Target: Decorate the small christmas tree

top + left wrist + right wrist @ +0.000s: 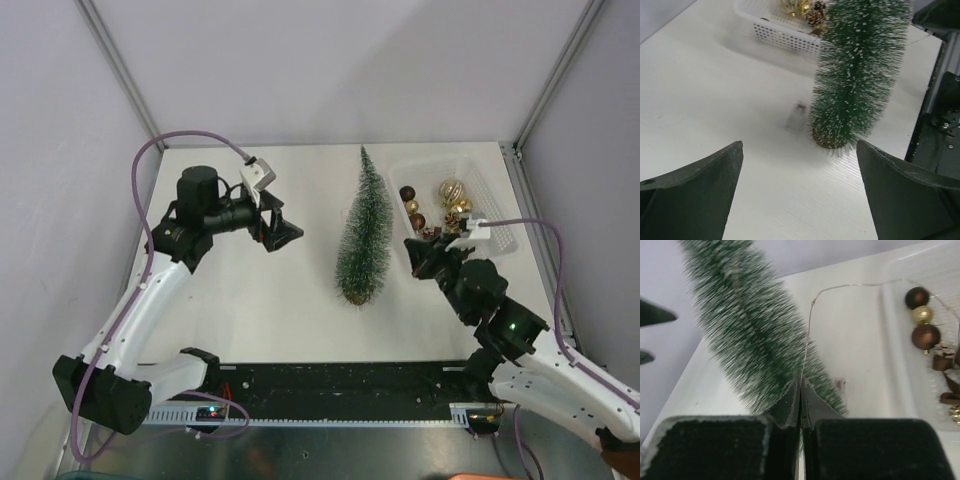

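In the middle of the table [250, 300], the small christmas tree [362, 235] stands upright, with a basket [505, 215] of baubles [452, 195] just to its right. Right gripper [801, 385] is pinched tight on a thin wire [807, 335] beside the tree. Left gripper [288, 232] hangs off to the left, jaws wide apart, holding nothing.

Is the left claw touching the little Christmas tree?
Apart. The top view shows bare white table between the open left gripper and the small christmas tree.
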Action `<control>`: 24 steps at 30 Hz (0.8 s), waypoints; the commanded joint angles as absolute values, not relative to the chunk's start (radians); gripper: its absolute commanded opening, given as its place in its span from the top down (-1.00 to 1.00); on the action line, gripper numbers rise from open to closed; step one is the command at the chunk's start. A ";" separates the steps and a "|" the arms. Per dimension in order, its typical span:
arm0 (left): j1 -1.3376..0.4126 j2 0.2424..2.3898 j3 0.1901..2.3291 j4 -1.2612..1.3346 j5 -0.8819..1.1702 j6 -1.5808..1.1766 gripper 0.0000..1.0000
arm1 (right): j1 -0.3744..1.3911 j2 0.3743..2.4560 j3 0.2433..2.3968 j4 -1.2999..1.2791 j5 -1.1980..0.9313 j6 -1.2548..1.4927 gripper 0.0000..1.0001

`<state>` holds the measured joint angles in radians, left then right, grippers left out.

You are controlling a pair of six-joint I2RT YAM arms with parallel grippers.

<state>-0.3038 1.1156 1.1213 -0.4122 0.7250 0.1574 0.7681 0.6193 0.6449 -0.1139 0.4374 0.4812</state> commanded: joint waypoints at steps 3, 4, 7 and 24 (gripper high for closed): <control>-0.365 1.061 1.163 -0.411 0.736 0.137 -0.99 | 1.077 0.576 0.647 -0.142 0.718 0.405 1.00; -0.371 1.059 1.162 -0.411 0.730 0.142 -0.99 | 1.141 0.579 0.646 -0.137 0.769 0.403 1.00; -0.380 1.058 1.162 -0.409 0.714 0.150 -0.99 | 1.328 0.611 0.647 -0.089 0.954 0.347 1.00; -0.478 1.029 1.164 -0.401 1.024 0.175 -0.99 | 1.554 0.864 0.598 0.354 0.943 -0.233 1.00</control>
<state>-0.4332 1.0668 1.1603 -0.4191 0.8604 0.1585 1.5780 0.8696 0.6113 0.2344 0.9955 -0.1120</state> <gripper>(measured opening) 0.995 0.009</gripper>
